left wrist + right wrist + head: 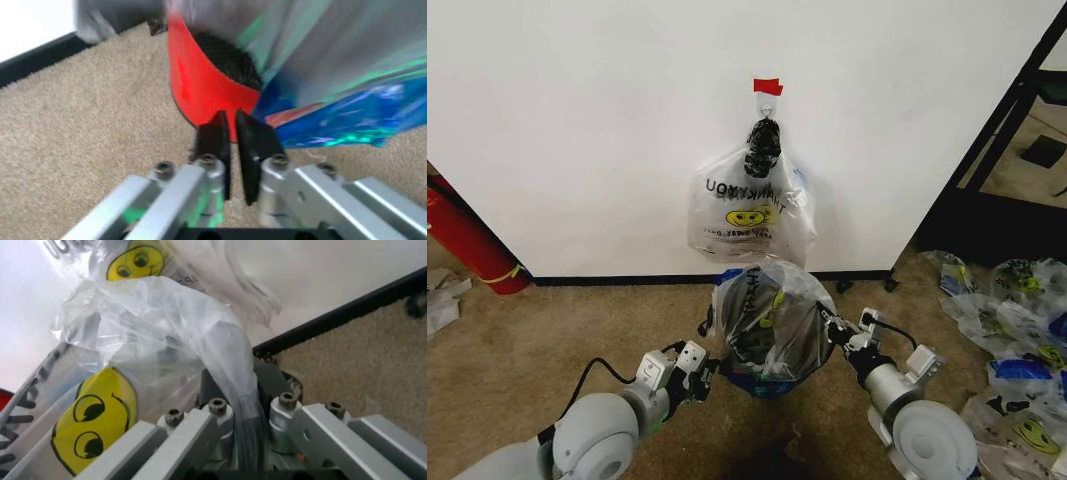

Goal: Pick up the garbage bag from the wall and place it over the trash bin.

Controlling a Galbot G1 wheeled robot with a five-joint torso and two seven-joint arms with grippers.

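Down from my head, the garbage bag (772,325) lay draped over the trash bin (762,385) below the wall (577,120), my grippers flanking it. At my left wrist, my left gripper (230,125) was slightly open by the bin's red base. At my right wrist, my right gripper (241,390) clamped bag plastic.

The right gripper (243,390) pinches a gathered fold of the garbage bag (160,330) between its fingers, the clear plastic with its yellow smiley face rising toward the wall (313,275), whose black baseboard (347,310) meets the carpet (360,365).
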